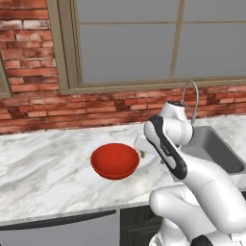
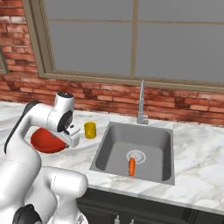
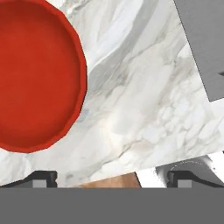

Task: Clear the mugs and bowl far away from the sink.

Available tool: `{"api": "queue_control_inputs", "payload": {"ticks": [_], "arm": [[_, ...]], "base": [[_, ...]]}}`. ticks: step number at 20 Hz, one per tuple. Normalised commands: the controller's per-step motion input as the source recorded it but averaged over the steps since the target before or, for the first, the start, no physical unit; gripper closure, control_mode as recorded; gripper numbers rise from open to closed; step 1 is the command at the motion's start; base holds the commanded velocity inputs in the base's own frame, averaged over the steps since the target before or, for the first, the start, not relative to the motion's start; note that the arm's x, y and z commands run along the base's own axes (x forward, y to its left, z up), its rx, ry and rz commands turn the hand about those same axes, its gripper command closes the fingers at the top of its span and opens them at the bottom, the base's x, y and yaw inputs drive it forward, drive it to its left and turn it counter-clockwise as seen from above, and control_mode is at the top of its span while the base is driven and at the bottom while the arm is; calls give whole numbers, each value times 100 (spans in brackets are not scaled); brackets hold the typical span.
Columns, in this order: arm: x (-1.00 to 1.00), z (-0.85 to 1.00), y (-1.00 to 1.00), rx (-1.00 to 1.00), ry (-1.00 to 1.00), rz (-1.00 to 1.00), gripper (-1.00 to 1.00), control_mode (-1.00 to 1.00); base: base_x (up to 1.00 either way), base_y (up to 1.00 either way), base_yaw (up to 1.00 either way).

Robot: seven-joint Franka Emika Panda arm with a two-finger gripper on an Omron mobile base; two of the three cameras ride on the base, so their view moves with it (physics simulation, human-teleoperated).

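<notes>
Brick wall (image 2: 109,98) and wide window (image 2: 131,39) back the scene; filed as backdrop, no working role.

Item 1. Marble counter (image 1: 43,168): white and veined, bearing everything below.

Item 2. Sink (image 2: 116,151): grey steel basin let into the counter, chrome faucet (image 2: 141,105) at its 12 o'clock rim. An orange carrot-like thing (image 2: 131,166) lies near the drain, at about 6 o'clock of it.

Item 3. Bowl (image 1: 115,160): wide, shallow, glossy red, upright on the counter at the sink's 9 o'clock, apart from the rim. In the hand view it sits at 9 o'clock, bare marble beside it. Judged too near the basin for the task; not yet cleared.

Item 4. Gripper (image 3: 112,177): hanging over bare counter between bowl and sink, camera facing down. Fingertips (image 3: 43,177) stand spread wide with nothing between them, so it is released and empty. Probably held this way to be ready for a rim or a mug.

Item 5. Yellow mug (image 2: 90,130): small, upright, between bowl and sink, just beside the sink's left edge. Closest of the lot to the basin, hence a likely early pick. Handle side cannot be told.
</notes>
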Motion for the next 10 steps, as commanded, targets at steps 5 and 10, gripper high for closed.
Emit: {"api": "queue_control_inputs", "payload": {"ticks": [5,10], "arm": [[40,-8,0,0,0,0,-100,-100],[29,-18,0,0,0,0,-100,-100]], "base": [[0,0,0],[0,0,0]]}}
